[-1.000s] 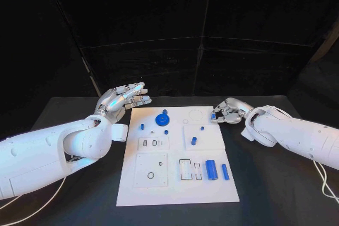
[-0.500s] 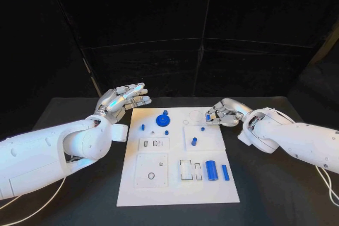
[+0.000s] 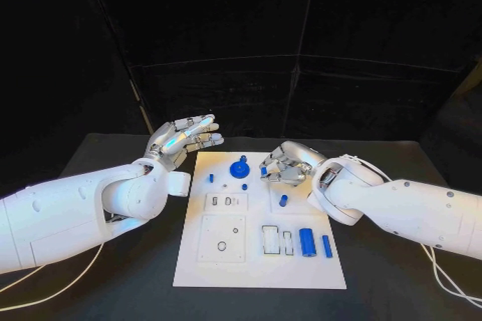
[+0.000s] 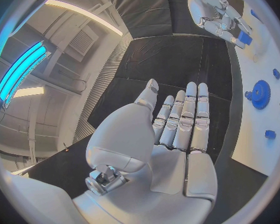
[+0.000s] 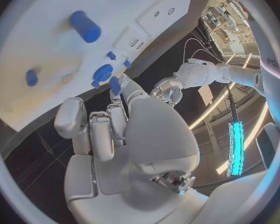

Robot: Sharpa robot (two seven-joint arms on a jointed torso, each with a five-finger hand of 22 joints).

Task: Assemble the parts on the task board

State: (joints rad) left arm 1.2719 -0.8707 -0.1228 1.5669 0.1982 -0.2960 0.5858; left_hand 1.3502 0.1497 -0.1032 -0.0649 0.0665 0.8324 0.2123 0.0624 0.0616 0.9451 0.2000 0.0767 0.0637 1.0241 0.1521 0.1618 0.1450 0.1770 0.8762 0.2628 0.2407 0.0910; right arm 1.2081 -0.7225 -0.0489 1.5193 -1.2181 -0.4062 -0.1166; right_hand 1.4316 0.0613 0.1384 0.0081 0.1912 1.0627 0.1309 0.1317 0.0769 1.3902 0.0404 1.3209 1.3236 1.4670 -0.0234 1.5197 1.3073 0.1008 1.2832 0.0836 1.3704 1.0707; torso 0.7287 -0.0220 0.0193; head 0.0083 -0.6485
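The white task board (image 3: 259, 269) lies in the middle of the black table. My right hand (image 3: 284, 165) hovers over its far middle, just right of the blue gear (image 3: 239, 170). It pinches a small blue part (image 5: 115, 84) between thumb and finger; the left wrist view also shows this part (image 4: 244, 37) in that hand (image 4: 216, 9). My left hand (image 3: 186, 136) is raised beside the board's far left corner, fingers straight and apart, holding nothing. The left wrist view shows its empty palm (image 4: 177, 134).
On the board a thick blue cylinder (image 3: 307, 242) and a thin blue bar (image 3: 327, 246) lie at the near right. Small blue pegs (image 3: 211, 177) (image 3: 244, 186) (image 3: 283, 200) stand around the middle. White recessed blocks (image 3: 223, 237) sit at the near left.
My right hand has moved from the board's far right edge leftward over the board, toward the gear, still pinching the blue part. The left hand has stayed put.
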